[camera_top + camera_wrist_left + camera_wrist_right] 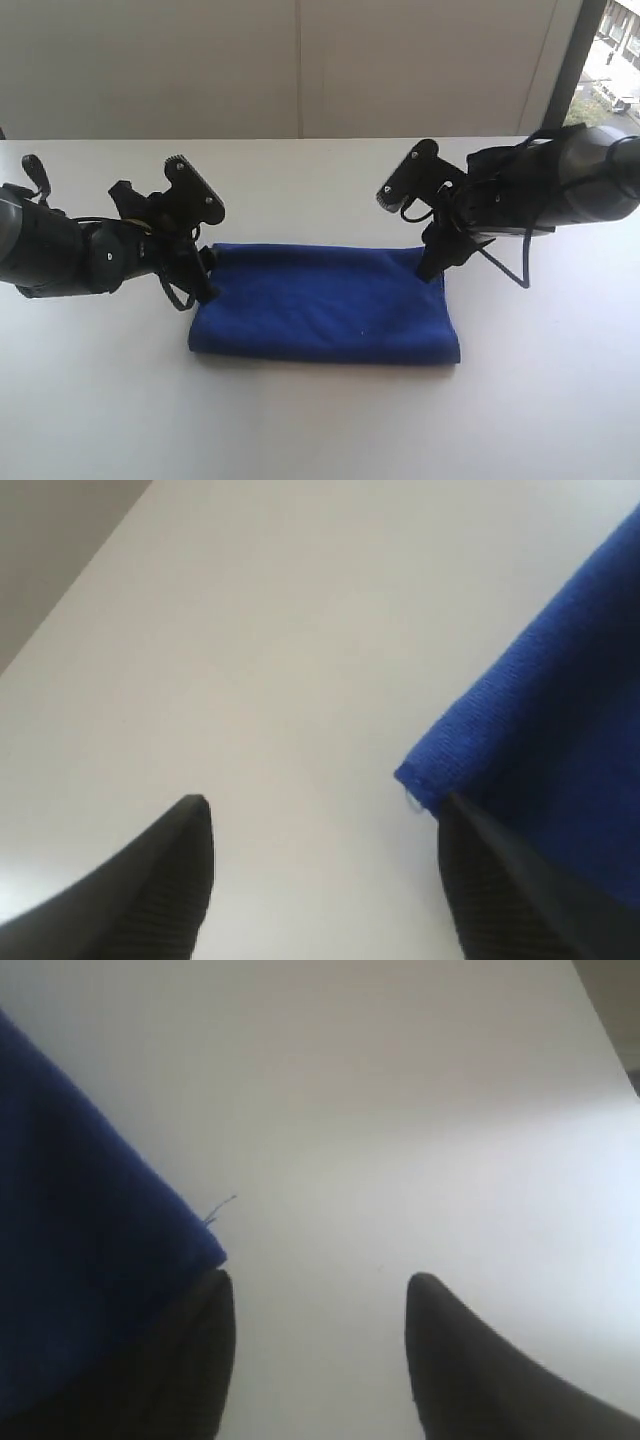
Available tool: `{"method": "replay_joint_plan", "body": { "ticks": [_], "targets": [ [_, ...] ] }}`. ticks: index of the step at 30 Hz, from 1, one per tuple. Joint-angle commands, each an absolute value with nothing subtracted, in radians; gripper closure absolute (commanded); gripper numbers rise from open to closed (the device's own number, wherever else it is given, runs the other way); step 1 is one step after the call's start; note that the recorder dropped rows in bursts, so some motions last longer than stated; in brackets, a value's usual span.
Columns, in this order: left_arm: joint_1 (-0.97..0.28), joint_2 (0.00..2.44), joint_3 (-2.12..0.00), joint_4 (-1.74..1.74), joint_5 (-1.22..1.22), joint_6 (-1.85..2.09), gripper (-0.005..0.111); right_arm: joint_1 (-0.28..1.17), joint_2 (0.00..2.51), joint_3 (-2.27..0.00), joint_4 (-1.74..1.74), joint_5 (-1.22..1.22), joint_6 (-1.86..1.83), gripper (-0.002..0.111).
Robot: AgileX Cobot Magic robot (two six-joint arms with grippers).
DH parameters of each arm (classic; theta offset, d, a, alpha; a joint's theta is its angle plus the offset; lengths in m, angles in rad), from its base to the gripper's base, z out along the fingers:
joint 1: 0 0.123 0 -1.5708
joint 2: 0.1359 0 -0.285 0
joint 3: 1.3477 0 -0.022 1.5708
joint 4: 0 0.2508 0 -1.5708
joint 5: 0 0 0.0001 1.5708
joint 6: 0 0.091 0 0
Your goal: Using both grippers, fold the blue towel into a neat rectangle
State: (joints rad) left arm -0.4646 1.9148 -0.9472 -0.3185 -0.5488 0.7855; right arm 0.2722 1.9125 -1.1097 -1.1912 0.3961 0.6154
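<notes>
Blue towel [325, 305], folded to a rectangle, lies flat near the middle of the white table [320, 420]. The left gripper [322, 802] is at the towel's left corner toward the table's far edge, the right gripper [320, 1277] at its right one. Both have jaws spread apart, gripping nothing, with bare table between the fingers.

blue towel [325, 305] central, table [320, 420] open in front
</notes>
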Motion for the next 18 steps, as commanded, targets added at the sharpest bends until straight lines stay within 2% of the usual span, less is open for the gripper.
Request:
{"method": "replay_joint_plan", "body": {
  "ticks": [1,4,7,8,10,13,18],
  "targets": [
    [-0.461,1.844,-0.950,-0.462,-0.513,0.874,0.051,0.268,1.864,-1.126,-1.197,0.462,0.828,0.070],
    [-0.461,1.769,-0.950,-0.485,-0.421,0.876,0.068,0.268,1.813,-1.126,-1.138,0.453,0.845,0.084],
    [-0.461,1.670,-0.950,-0.523,-0.238,0.876,0.090,0.270,1.751,-1.126,-1.009,0.407,0.811,0.108],
    [-0.459,1.584,-0.950,-0.587,-0.038,0.874,0.107,0.272,1.693,-1.114,-0.888,0.400,0.764,0.108],
    [-0.451,1.468,-0.926,-0.602,0.102,0.790,0.107,0.272,1.584,-1.041,-0.845,0.330,0.743,0.108],
    [-0.451,1.274,-0.813,-0.602,0.071,0.677,0.107,0.272,1.390,-0.907,-0.839,0.312,0.796,0.108],
    [-0.453,0.785,-0.504,-0.609,0.114,0.510,0.107,0.272,0.883,-0.569,-0.731,0.273,0.868,0.108]
  ]
}}
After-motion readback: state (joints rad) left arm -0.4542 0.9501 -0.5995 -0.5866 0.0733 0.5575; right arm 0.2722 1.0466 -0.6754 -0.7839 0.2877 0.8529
